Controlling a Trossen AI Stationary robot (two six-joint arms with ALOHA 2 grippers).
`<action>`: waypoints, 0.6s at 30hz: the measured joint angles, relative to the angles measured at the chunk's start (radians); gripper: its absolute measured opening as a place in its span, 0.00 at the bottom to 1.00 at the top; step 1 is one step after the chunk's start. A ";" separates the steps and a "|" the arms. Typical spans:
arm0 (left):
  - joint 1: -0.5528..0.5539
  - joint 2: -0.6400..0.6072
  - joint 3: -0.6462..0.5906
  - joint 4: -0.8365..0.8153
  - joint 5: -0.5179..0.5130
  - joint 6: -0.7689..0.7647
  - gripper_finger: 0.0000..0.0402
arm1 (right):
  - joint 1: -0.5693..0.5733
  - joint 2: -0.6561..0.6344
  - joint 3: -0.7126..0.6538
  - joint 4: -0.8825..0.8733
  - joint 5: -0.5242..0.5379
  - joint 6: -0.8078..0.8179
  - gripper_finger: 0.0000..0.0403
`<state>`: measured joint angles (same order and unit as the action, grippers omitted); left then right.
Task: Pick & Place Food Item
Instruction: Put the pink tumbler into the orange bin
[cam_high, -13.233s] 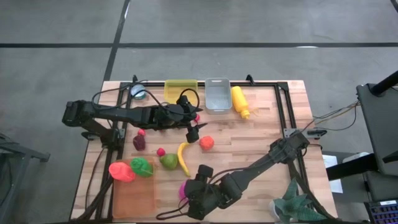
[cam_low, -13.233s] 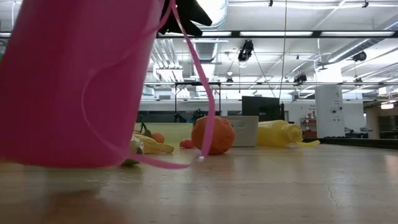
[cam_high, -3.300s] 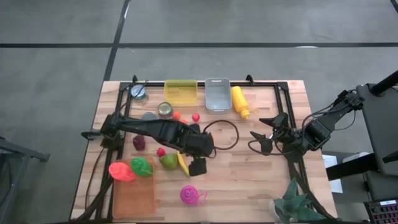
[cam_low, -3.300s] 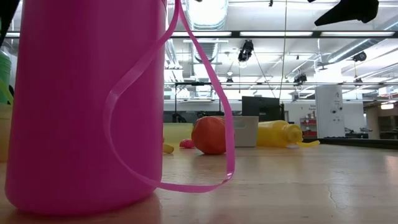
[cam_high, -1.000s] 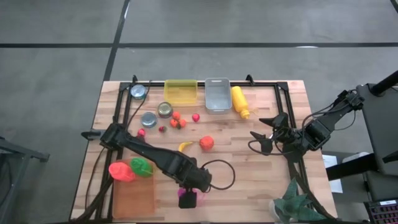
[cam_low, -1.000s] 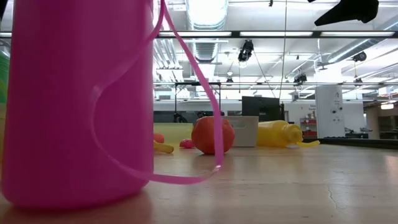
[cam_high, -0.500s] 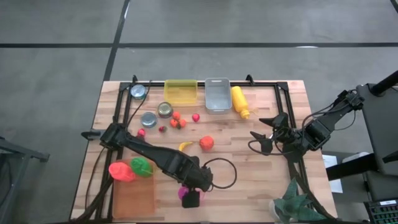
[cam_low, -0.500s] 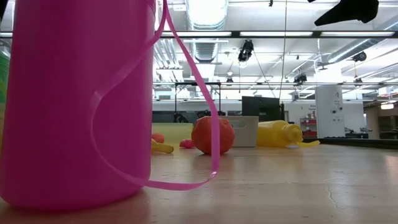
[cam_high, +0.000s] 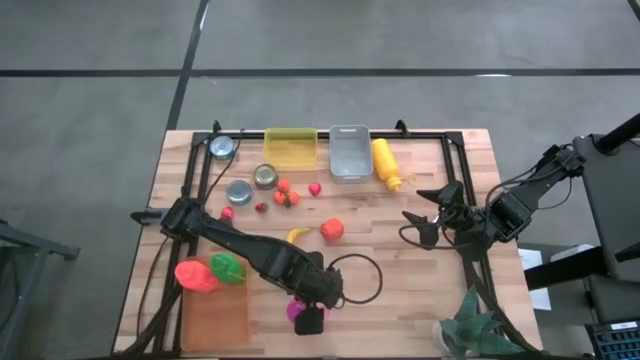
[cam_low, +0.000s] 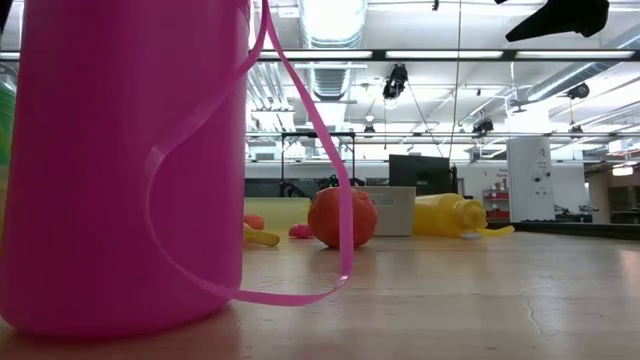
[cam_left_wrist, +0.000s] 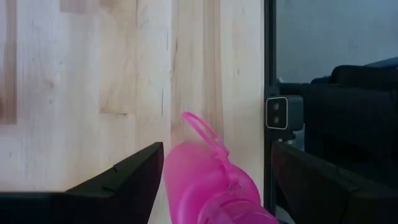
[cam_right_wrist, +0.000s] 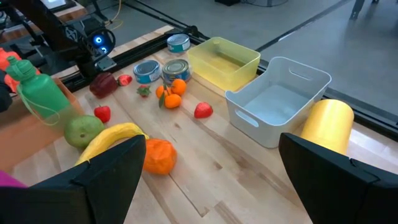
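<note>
Left gripper (cam_high: 309, 318) straddling pink bottle (cam_high: 297, 311) near bench's front edge, jaws apart, probably not clamped. Right gripper (cam_high: 421, 222) released, idle at right edge. Placement apparently pending.

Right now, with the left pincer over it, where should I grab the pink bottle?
Take the pink bottle by its smooth round body, coming straight down with the left pincer, whose open fingers straddle it. It stands upright, so both sides are free. Avoid the thin strap loop, which would likely slip.
</note>
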<state>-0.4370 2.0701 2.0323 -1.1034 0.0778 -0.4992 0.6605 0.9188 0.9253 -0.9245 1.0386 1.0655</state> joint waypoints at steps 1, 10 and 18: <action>0.000 -0.001 0.000 -0.001 0.001 0.000 0.76 | 0.000 0.000 0.000 0.000 0.000 0.000 0.90; -0.001 -0.003 -0.008 -0.007 0.012 0.001 0.76 | -0.001 0.000 0.000 0.000 0.000 0.000 0.90; -0.001 -0.003 -0.008 -0.007 0.012 0.001 0.76 | 0.000 0.000 0.000 0.000 0.000 0.000 0.90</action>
<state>-0.4377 2.0674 2.0239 -1.1103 0.0893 -0.4984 0.6601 0.9192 0.9253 -0.9246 1.0386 1.0657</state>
